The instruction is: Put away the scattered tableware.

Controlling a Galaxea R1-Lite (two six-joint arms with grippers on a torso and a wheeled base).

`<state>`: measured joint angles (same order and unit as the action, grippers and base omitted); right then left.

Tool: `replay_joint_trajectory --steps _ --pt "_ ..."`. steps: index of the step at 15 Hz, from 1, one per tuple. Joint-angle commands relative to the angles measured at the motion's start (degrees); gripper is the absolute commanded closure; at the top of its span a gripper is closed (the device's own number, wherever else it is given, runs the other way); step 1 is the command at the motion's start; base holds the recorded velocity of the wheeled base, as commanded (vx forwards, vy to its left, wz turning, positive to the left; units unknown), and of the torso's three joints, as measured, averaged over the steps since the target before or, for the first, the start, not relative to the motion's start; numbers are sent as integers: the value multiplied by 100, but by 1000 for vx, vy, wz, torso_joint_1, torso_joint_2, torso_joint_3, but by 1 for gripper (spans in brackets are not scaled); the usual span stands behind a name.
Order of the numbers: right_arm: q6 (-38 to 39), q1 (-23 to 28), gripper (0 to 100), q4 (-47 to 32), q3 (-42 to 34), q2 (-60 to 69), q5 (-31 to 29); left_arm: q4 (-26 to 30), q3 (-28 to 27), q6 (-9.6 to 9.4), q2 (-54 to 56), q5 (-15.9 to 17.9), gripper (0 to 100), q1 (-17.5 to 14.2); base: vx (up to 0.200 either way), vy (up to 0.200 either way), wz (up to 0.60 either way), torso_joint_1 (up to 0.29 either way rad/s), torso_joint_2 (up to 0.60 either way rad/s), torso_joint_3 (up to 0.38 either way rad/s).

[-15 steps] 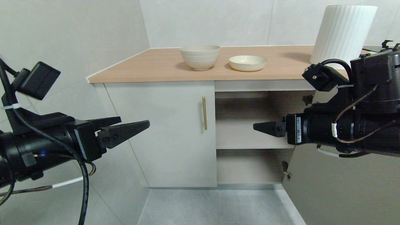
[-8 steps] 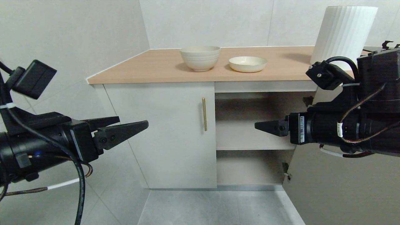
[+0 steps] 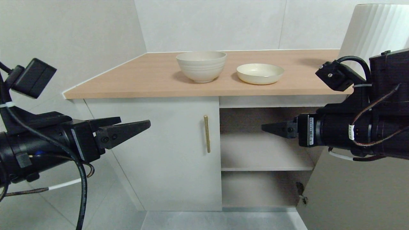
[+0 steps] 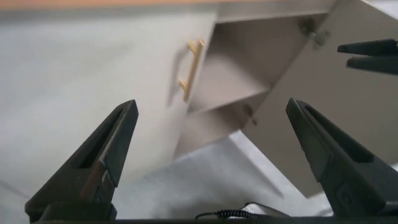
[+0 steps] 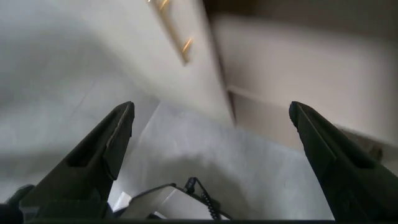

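Both empty, the left gripper (image 3: 135, 121) and right gripper (image 3: 266, 128) hang with fingers spread, seemingly ready to grasp, before the cabinet's open shelf (image 3: 262, 150), likely bared to receive the bowl (image 3: 201, 66) and shallow dish (image 3: 260, 73) sitting slightly apart on the countertop (image 3: 153, 76) beyond.

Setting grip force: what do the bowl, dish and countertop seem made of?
Bowl: probably stoneware, matt off-white, with ridged bands round its wall. Dish: likely ceramic too, cream with a soft sheen; melamine cannot be ruled out. Countertop: probably wood-look laminate, judging by its even light-brown, matt face.
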<state>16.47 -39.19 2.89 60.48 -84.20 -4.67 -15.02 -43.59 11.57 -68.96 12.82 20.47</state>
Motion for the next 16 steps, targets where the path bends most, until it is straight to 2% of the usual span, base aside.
replay_joint_trajectory --steps 1,3,12,16 --pt "5 -9 0 45 -142 106 71 -10 0 12 -30 1 0 -8 200 0 0 2 12 7" --pt "5 -9 0 45 -185 211 238 -10 0 12 -3 1 0 1 0 0 0 0 0 0" --pt "-39 8 0 45 -221 273 203 -19 0 12 -56 18 0 1 0 0 0 0 0 0" --pt "-39 26 0 45 -247 264 194 -10 0 12 -82 27 0 1 0 0 0 66 -212 -223"
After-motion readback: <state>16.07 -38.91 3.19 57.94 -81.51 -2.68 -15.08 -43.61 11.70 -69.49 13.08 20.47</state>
